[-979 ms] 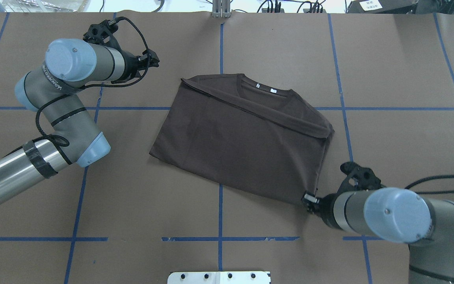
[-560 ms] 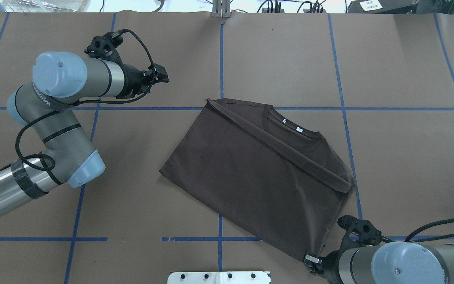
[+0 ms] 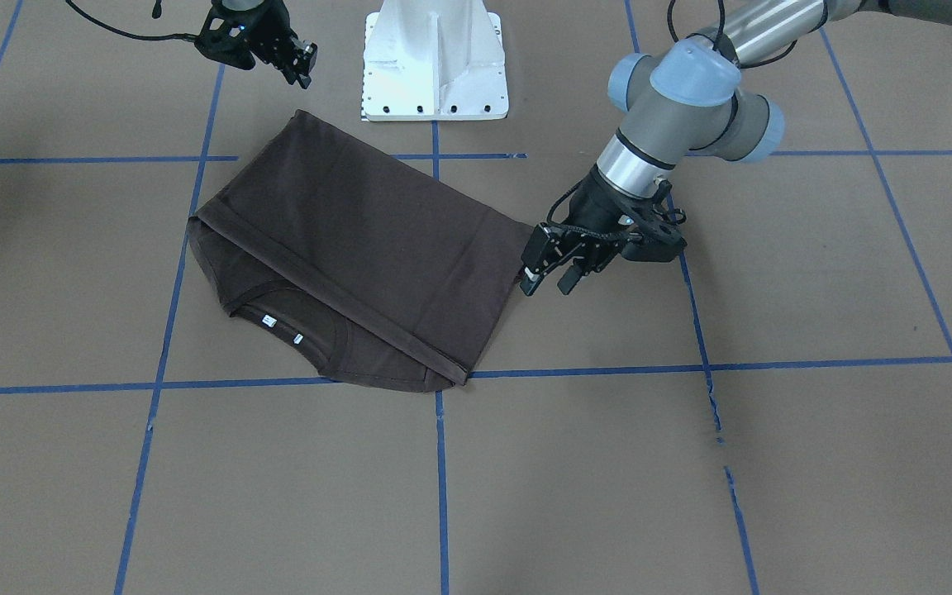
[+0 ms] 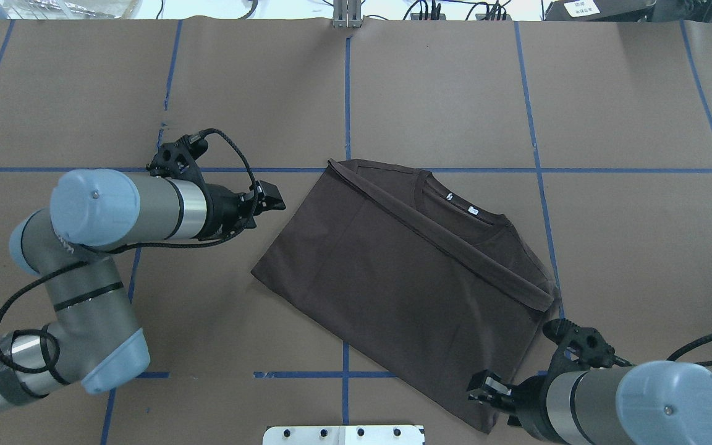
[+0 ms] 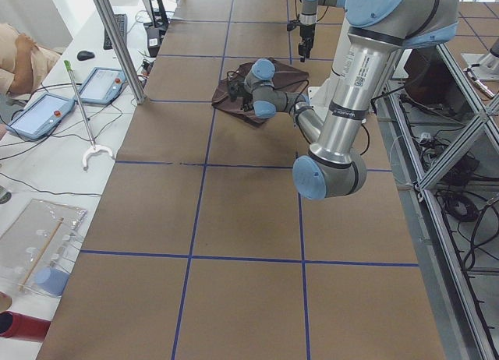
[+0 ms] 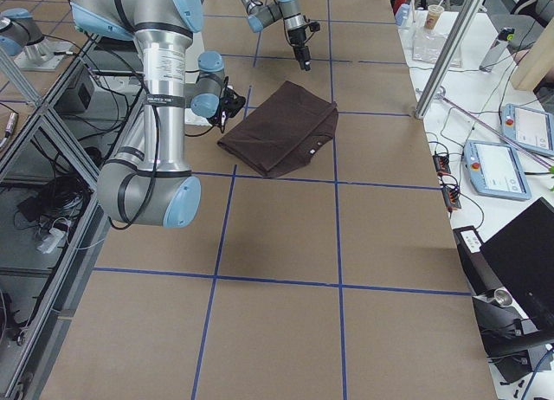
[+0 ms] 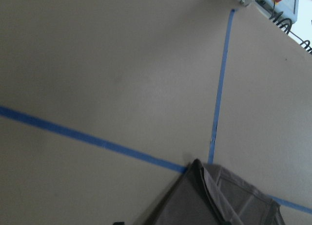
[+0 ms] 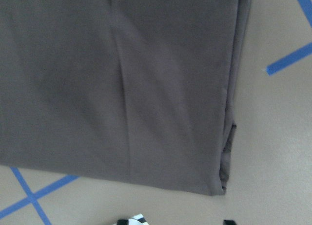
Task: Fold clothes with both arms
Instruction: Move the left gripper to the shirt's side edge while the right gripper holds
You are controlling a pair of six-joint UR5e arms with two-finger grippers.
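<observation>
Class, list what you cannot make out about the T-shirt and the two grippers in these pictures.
- Print on the neck labels: too small in the overhead and front-facing views.
- T-shirt: sleeves and chest covered by its own folded-over layer in every view.
- Left gripper: fingers nearly all cut off by the left wrist view's bottom edge.
- Right gripper: too small and far off in the exterior left view.

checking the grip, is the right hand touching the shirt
Apart. The front-facing view shows bare table between the right hand and the shirt; the wrist view shows open fingertips short of the cloth.
</observation>
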